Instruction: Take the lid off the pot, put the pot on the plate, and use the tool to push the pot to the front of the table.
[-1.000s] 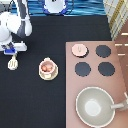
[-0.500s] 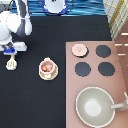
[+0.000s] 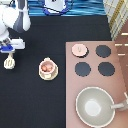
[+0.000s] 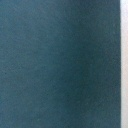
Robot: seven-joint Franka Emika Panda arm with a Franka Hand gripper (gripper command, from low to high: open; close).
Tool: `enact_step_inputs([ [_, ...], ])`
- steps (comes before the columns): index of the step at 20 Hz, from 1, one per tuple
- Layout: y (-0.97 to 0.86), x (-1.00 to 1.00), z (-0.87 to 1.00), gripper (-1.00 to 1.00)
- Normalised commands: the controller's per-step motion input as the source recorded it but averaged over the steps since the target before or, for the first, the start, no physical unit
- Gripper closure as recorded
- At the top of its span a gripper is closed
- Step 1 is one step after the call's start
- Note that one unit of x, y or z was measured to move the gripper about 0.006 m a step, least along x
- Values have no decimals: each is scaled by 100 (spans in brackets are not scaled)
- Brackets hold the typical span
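1. The gripper (image 3: 8, 50) is hanging at the exterior view's left edge, directly above the tool (image 3: 9, 62), which it is holding above the black table (image 3: 30, 100).
2. The pincer is pressed together on the tool's handle.
3. The tool is showing its wider cream head toward the exterior view's bottom, with the handle running up under the hand.
4. The pot (image 3: 47, 66) is sitting on the plate (image 3: 48, 76), its reddish contents open to view, well to the right of the tool and near the table's middle.
5. The lid (image 3: 78, 49) is off the pot and resting on the pinkish-brown stove counter (image 3: 70, 75), at its upper left corner in the exterior view, where a burner would be.
6. Three black burners (image 3: 103, 51) are showing beside and below the lid.
7. The large grey sink (image 3: 95, 106) is set into the counter toward the exterior view's bottom right, its tap at the right.
8. The wrist view is giving only a flat dark blue-grey surface, with a pale strip along one edge.
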Motion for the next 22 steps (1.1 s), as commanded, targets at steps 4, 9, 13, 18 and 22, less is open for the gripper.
enact_step_inputs([
  [4,93,-39,23,100],
  [9,94,-41,10,100],
  [13,93,-50,0,100],
  [18,92,-53,0,100],
  [22,91,-54,0,100],
])
